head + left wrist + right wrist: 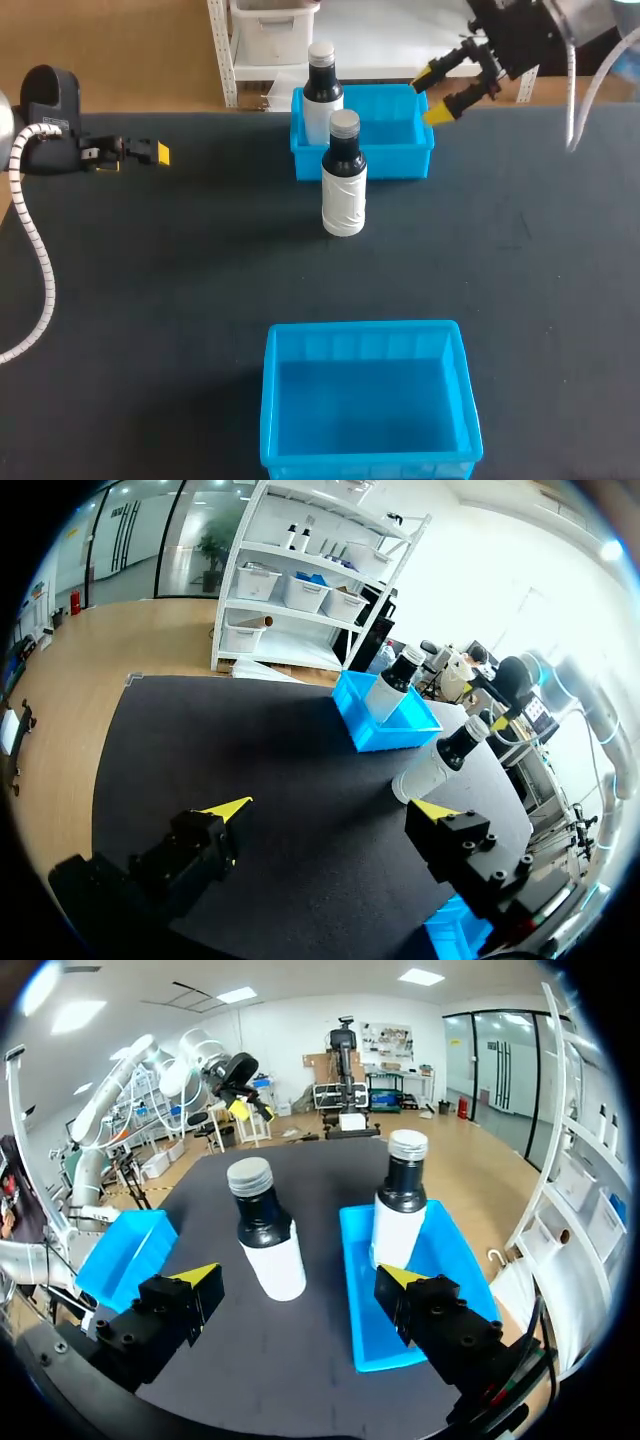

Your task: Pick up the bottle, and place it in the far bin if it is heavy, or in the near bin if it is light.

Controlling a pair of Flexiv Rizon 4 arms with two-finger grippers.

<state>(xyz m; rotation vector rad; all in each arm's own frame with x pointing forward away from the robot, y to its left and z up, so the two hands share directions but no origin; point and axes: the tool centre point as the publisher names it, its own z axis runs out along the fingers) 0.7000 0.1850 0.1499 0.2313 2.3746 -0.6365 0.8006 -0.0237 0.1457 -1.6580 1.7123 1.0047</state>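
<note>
Off at the left, the left tool (330,810) hangs open, well apart from the bottle (344,185), which stands upright on the desk (150,300) ahead of the open right tool (298,1278). Grasp not yet begun; next, probably, that tool must straddle the bottle.

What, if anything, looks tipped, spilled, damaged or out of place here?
Nothing stands out. One bottle stands upright inside the far bin, the second bottle upright on the table just in front of it, and the near bin sits square. No spill or damage shows.
</note>
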